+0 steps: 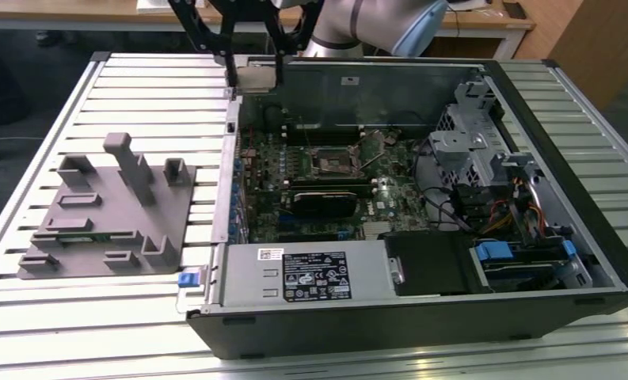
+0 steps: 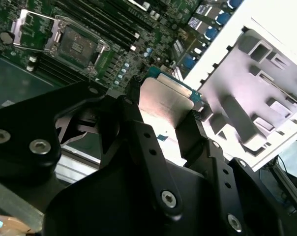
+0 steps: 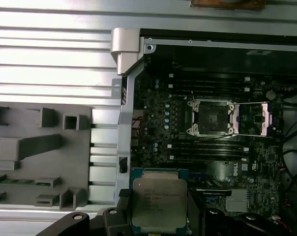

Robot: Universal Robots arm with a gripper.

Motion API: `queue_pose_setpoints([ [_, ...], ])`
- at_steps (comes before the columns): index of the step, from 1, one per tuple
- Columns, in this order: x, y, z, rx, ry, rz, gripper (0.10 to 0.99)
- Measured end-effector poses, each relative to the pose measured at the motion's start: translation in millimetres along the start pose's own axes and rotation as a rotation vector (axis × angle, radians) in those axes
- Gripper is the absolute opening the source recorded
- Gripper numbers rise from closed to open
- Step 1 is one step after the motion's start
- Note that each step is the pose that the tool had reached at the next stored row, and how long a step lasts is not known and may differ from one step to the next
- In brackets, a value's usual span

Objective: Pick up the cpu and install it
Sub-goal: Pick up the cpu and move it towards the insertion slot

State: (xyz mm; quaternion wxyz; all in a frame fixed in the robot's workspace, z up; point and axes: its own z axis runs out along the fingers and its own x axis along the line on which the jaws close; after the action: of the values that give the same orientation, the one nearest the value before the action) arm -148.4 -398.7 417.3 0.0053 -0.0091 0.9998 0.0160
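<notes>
The claw [image 1: 254,77] grips the cpu [image 1: 256,80] between its two black fingers [image 2: 138,123], which press on opposite edges of the chip. The cpu hangs clear of the open computer case [image 1: 398,332], over the case corner nearest the surface's [image 1: 145,87] edge by the arm. The socket [image 1: 333,162], its metal frame swung open, sits on the motherboard [image 1: 382,210], well apart from the chip. A grey holder block [image 1: 102,214] lies toward the surface's edge on the exterior view's left.
</notes>
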Motion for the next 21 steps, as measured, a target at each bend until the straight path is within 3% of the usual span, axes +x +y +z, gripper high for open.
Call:
queue_pose_setpoints([
  [6, -18.9, 5.0, 1.8, 0.000, 0.0001, 0.000, 0.541],
  [12, -29.6, 12.5, 4.0, 0.000, 0.0000, 0.000, 0.541],
  [21, -57.9, 15.6, 6.0, 0.000, -0.0002, 0.000, 0.541],
])
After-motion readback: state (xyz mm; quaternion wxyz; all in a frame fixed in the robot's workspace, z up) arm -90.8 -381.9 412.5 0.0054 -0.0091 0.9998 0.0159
